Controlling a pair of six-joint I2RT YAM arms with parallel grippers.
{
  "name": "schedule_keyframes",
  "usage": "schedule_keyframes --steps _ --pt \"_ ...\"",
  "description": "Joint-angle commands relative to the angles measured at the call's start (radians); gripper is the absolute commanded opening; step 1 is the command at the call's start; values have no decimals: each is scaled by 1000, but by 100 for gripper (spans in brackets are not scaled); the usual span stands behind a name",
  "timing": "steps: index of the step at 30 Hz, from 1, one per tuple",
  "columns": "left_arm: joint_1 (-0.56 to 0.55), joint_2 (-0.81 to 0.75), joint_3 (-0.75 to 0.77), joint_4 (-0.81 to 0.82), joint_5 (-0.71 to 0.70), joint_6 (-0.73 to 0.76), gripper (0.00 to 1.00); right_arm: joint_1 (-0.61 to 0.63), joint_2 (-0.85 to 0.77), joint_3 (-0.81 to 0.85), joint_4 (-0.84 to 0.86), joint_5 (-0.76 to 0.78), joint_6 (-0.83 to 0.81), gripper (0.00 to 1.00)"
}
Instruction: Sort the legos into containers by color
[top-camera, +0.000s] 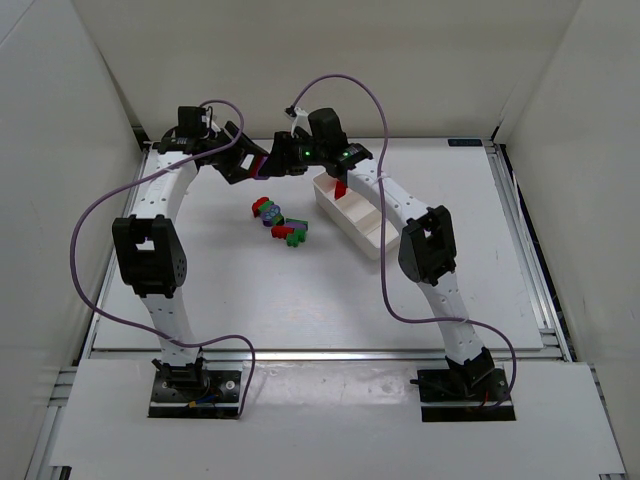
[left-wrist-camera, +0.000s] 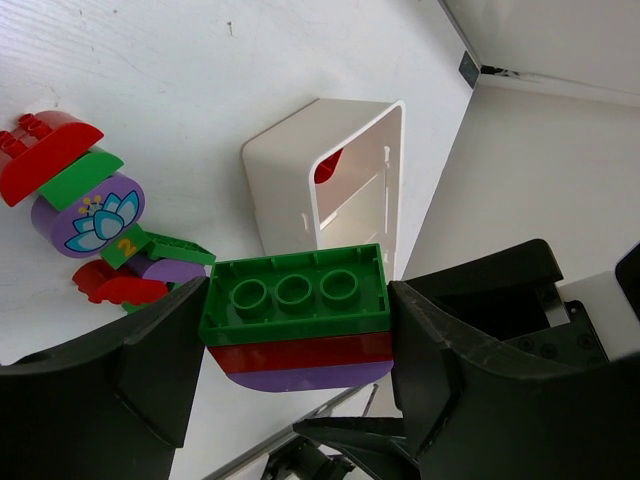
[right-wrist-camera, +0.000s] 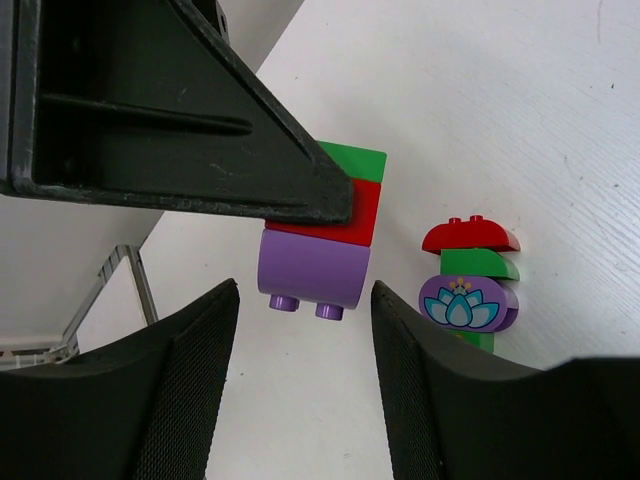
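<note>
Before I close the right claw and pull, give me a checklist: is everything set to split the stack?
1. Left claw shut on the stack: ok.
2. Right claw open: ok.
3. Purple brick in line with the right claw's gap: ok, but only its near end is between the fingertips.
4. Stack split by colour: not ok; green, red and purple are joined.
5. Tray has room: ok; one red brick shows in one compartment, and the rest is empty.
6. Pile apart from both claws: ok.
</note>
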Motion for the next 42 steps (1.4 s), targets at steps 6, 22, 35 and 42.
schedule_keyframes --steps 6,22,35,42 --pt "-2 -17 -24 27 62 -6 10 2 6 1 59 -34 -14 57" --pt "-7 -26 -58 66 82 -4 20 2 -20 -40 75 -44 -25 0" --pt "-11 -67 -67 103 91 25 92 -13 -99 -132 131 -129 -50 0" --pt "-5 -93 -78 129 140 39 99 -34 -142 -174 142 -164 -76 0"
